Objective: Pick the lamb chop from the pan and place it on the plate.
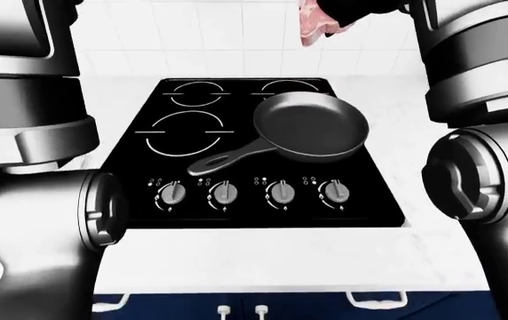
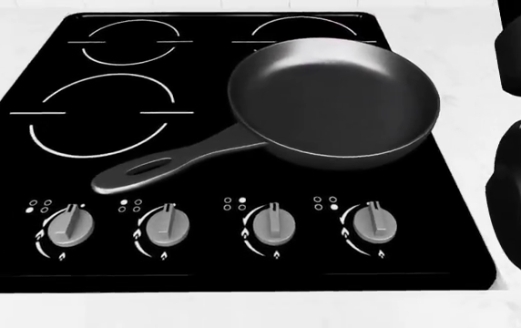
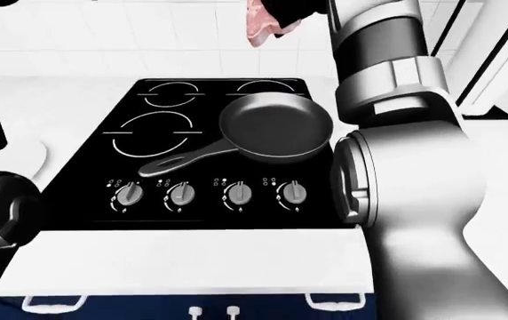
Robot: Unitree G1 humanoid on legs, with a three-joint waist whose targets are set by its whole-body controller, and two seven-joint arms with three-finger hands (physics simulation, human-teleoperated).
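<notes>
Meat — the lamb chop [image 3: 261, 25] — hangs at the top centre of the right-eye view, high above the stove [image 2: 5, 205], gripped by the dark fingers of the right hand [image 3: 294, 8]. Below, the pan [image 2: 333, 102] sits empty at the stove's upper right, handle pointing lower left. Left hand's fingers — cannot tell.

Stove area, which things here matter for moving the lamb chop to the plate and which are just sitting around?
For the job:
- lamb chop, lifted at the right-eye view's top edge
- right hand, holding it there, mostly cut off
- pan, now empty

Just there:
- stove
- four knobs
- counter

The plate, also for the job, partly shows at the right-eye view's left edge.
</notes>
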